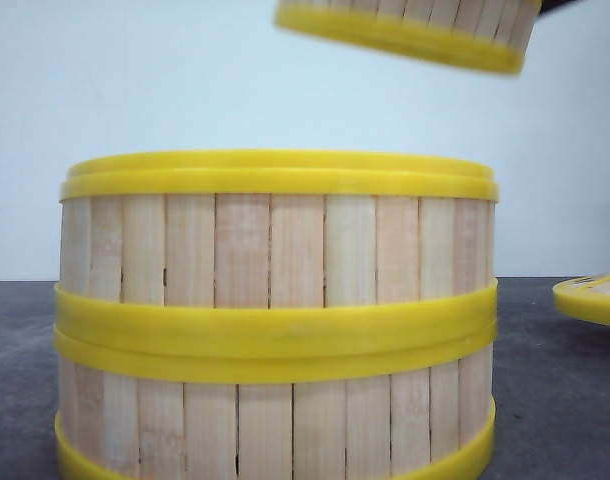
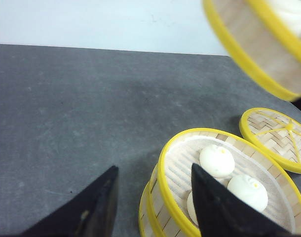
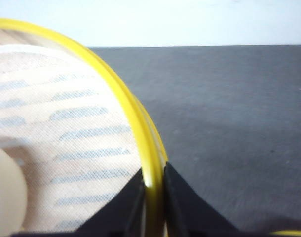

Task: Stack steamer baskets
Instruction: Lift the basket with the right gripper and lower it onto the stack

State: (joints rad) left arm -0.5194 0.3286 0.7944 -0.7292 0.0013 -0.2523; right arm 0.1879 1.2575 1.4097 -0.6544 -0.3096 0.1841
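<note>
Two steamer baskets stand stacked mid-table, the upper one [image 1: 275, 245] on the lower one [image 1: 275, 425]. In the left wrist view the top basket of the stack [image 2: 176, 163] holds white buns [image 2: 217, 160] on a cloth liner. My left gripper [image 2: 154, 167] is open above the stack's near rim, one finger over the inside and one over the table. A third steamer basket [image 1: 415, 30] hangs tilted in the air above and right of the stack. My right gripper [image 3: 153, 170] is shut on this basket's yellow rim [image 3: 135, 118]; its lined inside faces the right wrist camera.
A flat yellow-rimmed lid [image 1: 595, 297] with a woven bamboo face [image 2: 276, 136] lies on the dark grey table [image 2: 81, 113] to the right of the stack. A white wall stands behind the table.
</note>
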